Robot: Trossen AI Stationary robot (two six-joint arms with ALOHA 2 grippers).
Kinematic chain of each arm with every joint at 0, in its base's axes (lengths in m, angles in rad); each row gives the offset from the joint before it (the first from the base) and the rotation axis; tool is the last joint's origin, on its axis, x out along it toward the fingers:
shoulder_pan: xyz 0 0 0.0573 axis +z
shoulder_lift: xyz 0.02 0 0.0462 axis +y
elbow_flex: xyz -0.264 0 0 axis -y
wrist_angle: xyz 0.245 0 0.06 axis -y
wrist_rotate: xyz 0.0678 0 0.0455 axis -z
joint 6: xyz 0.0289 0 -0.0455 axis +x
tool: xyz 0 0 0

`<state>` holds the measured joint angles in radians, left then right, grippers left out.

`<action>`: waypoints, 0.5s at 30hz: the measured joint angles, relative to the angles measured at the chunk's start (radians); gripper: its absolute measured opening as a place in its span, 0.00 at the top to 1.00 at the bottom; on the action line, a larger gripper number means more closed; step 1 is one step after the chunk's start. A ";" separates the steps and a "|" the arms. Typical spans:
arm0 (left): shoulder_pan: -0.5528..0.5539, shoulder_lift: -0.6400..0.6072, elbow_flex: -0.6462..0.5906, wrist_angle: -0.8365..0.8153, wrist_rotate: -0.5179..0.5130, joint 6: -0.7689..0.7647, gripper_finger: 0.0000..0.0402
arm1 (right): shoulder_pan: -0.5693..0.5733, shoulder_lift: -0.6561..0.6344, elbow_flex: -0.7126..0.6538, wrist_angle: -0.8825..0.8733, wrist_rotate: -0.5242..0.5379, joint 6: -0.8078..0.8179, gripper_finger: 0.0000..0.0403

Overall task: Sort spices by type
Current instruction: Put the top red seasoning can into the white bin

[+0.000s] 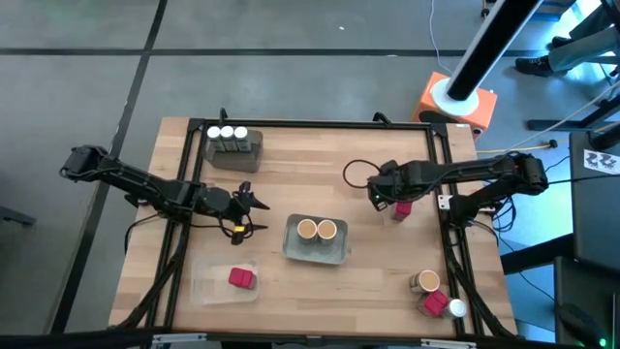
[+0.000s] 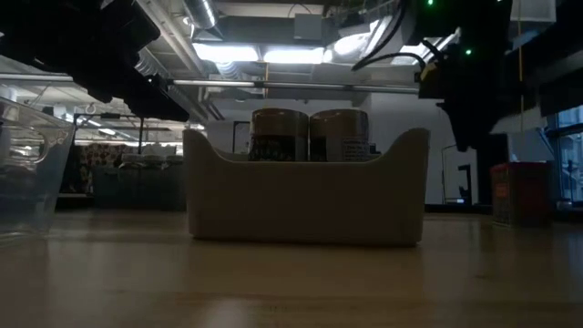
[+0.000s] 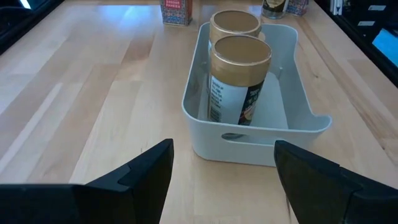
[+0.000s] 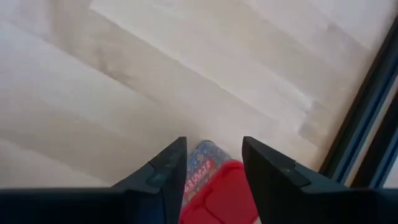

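Observation:
My right gripper [image 1: 390,202] is right of the table's middle, pointing steeply down and partly open near a small red spice box [image 4: 219,186]. My left gripper [image 1: 256,213] hovers open left of a grey tray [image 1: 291,244], whose near wall lies ahead of its fingers [image 3: 224,149]. In this tray stand two tan-lidded jars [image 1: 307,229] [image 1: 327,230]. Three white-capped jars [image 1: 227,133] stand in a grey tray [image 1: 254,153] at the back left. Another red box [image 1: 241,279] lies in a clear tray [image 1: 205,286] at the front left. The red box is below my right gripper's fingertips, not between its two fingers. The fingers come from above, slanting steeply down. The box stands upright [image 2: 521,193]. Its bottom is on the table.
At the front right corner stand a tan-lidded jar [image 1: 426,282], a red box [image 1: 435,303] and a white-capped jar [image 1: 456,310]. A black cable loop [image 1: 356,173] sticks out in the air left of my right gripper. Black frame rails [image 1: 448,208] run along the table's sides.

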<state>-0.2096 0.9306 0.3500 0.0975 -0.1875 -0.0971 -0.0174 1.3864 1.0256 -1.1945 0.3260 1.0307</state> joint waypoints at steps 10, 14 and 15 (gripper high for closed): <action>0.000 0.000 0.000 0.000 0.000 -0.027 0.35 | -0.003 -0.001 -0.025 -0.041 -0.038 0.070 0.36; 0.000 0.000 0.000 -0.002 0.000 -0.026 0.35 | -0.003 -0.001 -0.037 -0.047 -0.085 0.110 0.24; 0.000 0.000 0.000 -0.002 0.000 -0.026 0.35 | -0.003 -0.001 -0.039 -0.049 -0.087 0.114 0.22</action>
<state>-0.2096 0.9306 0.3500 0.0959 -0.1875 -0.1234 -0.0200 1.3853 0.9871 -1.2433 0.2394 1.1449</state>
